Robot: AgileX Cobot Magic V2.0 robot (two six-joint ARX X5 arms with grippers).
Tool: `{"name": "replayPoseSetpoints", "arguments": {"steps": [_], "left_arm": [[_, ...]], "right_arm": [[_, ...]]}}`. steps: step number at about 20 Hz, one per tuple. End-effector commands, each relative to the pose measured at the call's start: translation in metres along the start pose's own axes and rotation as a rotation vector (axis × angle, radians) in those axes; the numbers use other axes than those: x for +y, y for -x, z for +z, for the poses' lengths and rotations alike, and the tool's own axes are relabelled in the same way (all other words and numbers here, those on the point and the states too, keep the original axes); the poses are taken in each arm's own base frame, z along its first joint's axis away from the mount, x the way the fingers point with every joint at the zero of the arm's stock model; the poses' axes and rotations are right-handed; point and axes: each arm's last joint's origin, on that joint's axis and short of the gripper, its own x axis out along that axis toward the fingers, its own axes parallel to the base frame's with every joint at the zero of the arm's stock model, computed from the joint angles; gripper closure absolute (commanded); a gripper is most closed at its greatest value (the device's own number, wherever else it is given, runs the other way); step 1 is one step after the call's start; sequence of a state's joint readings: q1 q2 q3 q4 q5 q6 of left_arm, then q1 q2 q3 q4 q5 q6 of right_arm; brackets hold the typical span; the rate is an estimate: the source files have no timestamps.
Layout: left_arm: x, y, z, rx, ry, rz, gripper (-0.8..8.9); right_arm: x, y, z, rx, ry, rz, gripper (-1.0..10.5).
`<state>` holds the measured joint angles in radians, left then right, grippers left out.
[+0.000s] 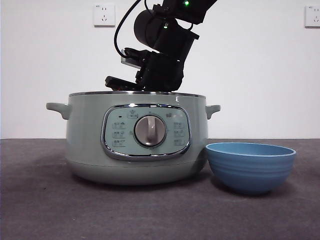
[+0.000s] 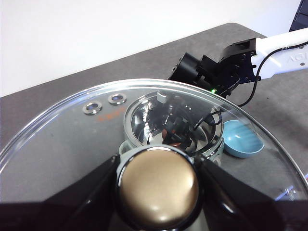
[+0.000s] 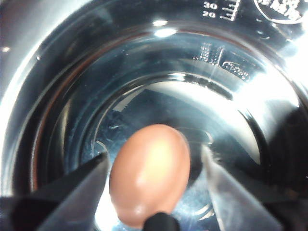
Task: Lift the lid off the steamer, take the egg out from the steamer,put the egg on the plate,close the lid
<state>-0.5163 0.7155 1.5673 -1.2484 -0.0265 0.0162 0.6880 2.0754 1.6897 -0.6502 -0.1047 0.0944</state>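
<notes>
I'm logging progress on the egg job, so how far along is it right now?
Done: the lid is off, held by its knob in the left gripper. In hand: the right gripper is down inside the steamer, jaws on either side of the egg; whether they grip it is unclear. Left: egg into the plate, then lid back on.

"30", "20" on steamer (image 3: 231, 29) wall

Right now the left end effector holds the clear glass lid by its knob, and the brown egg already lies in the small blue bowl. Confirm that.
Wrong: the brown egg sits inside the sage-green steamer pot, between the right end effector jaws, per the right wrist view. The rest stands.
</notes>
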Motion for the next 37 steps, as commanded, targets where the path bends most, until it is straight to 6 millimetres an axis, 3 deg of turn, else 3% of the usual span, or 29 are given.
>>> {"name": "replayPoseSetpoints", "arguments": {"steps": [1,4,7,10,12,15,18,21,22,24,28,37], "left_arm": [[0.000,0.007,0.004,-0.068,-0.010,-0.002,8.22],[0.000,0.007,0.005,-0.068,-0.012,-0.001,8.22],[0.000,0.007,0.005,-0.068,-0.013,-0.001,8.22],[0.000,0.007,0.005,-0.068,-0.013,-0.001,8.22],[0.000,0.007,0.005,-0.073,-0.013,-0.001,8.22],[0.000,0.007,0.007,-0.095,-0.012,-0.001,8.22],[0.000,0.008,0.008,-0.103,-0.012,-0.001,8.22],[0.000,0.008,0.009,-0.114,-0.012,-0.001,8.22],[0.000,0.008,0.010,-0.124,-0.011,-0.001,8.22],[0.000,0.008,0.010,-0.127,-0.011,-0.001,8.22],[0.000,0.008,0.010,-0.124,-0.011,-0.002,8.22],[0.000,0.008,0.010,-0.124,-0.011,-0.002,8.22]], "right_arm": [[0.001,-0.010,-0.004,0.030,-0.015,0.027,6.4],[0.000,-0.017,-0.006,0.049,-0.029,0.048,6.4],[0.000,-0.017,-0.006,0.050,-0.029,0.047,7.3],[0.000,-0.017,-0.006,0.046,-0.005,0.051,9.6],[0.001,-0.011,-0.003,0.030,0.006,0.052,9.6],[0.008,0.040,0.009,-0.086,0.037,0.061,9.6],[0.016,0.123,0.011,-0.231,0.071,0.061,9.6],[0.017,0.208,-0.013,-0.291,0.122,-0.057,9.6],[0.011,0.226,-0.024,-0.268,0.115,-0.100,9.6],[-0.003,0.239,-0.039,-0.187,0.081,-0.135,9.6],[-0.027,0.225,-0.060,-0.093,0.023,-0.158,9.6],[-0.059,0.122,-0.123,0.042,-0.054,-0.128,9.6]]}}
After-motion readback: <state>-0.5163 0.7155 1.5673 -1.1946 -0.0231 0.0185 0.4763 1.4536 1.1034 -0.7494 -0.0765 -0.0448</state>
